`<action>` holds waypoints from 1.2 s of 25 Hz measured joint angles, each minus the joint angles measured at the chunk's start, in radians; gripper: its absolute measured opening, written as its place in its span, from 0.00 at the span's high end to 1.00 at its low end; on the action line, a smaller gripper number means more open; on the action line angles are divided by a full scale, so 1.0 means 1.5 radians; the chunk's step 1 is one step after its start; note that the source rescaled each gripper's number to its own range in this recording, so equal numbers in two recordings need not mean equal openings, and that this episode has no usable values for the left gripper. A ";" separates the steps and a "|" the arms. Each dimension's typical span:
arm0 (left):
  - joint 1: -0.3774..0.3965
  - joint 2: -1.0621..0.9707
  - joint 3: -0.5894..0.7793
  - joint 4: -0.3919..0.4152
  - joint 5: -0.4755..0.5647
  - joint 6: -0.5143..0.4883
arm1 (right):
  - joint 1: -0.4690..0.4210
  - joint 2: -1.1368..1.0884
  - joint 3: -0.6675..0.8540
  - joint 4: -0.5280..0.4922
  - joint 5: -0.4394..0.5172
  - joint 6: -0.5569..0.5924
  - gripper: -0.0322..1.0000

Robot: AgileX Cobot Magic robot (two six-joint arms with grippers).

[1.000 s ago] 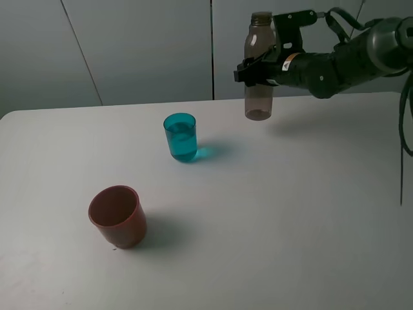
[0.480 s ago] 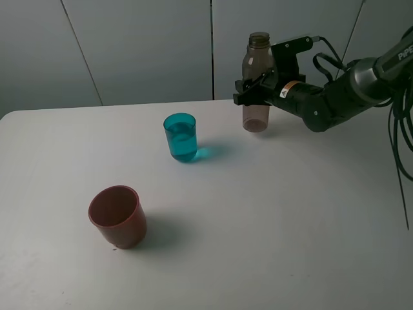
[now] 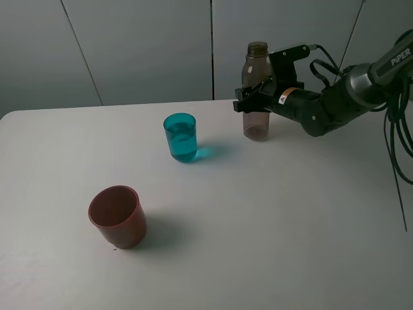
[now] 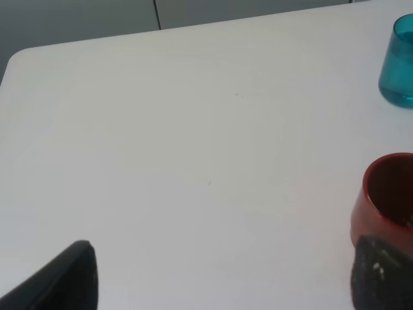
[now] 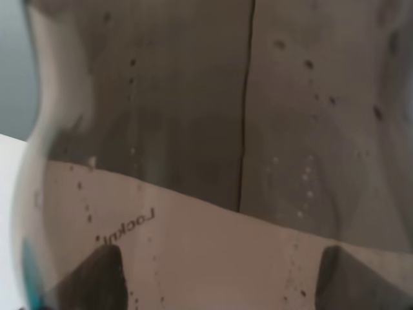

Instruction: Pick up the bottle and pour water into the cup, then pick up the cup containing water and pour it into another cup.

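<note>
So the right hand (image 3: 253, 97) is clamped on the bottle (image 3: 257, 126), base looks down on the table (image 3: 290, 213). I'd open gently and back straight off, no tipping.

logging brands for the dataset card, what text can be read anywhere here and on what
"PiPER": on the right arm, exterior high view.
"Lockn": on the bottle wall, right wrist view; the rest is cut off.
Small sticker on that arm: too small to read.

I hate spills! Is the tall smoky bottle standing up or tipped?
Upright: the tall smoky grey-brown plastic bottle stands straight, neck on top.
</note>
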 joint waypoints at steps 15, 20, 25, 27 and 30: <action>0.000 0.000 0.000 0.000 0.000 0.000 | 0.000 -0.037 0.000 0.019 0.004 0.015 0.01; 0.000 0.000 0.000 0.000 0.000 0.000 | 0.000 -0.103 0.000 0.019 0.020 0.015 0.01; 0.000 0.000 0.000 0.000 0.000 0.000 | 0.000 -0.182 0.000 0.019 0.040 0.010 0.01; 0.000 0.000 0.000 0.000 0.000 0.000 | 0.000 -0.219 0.000 0.019 0.075 0.010 0.01; 0.000 0.000 0.000 0.000 0.000 0.000 | 0.000 -0.267 0.000 -0.028 0.146 0.020 0.01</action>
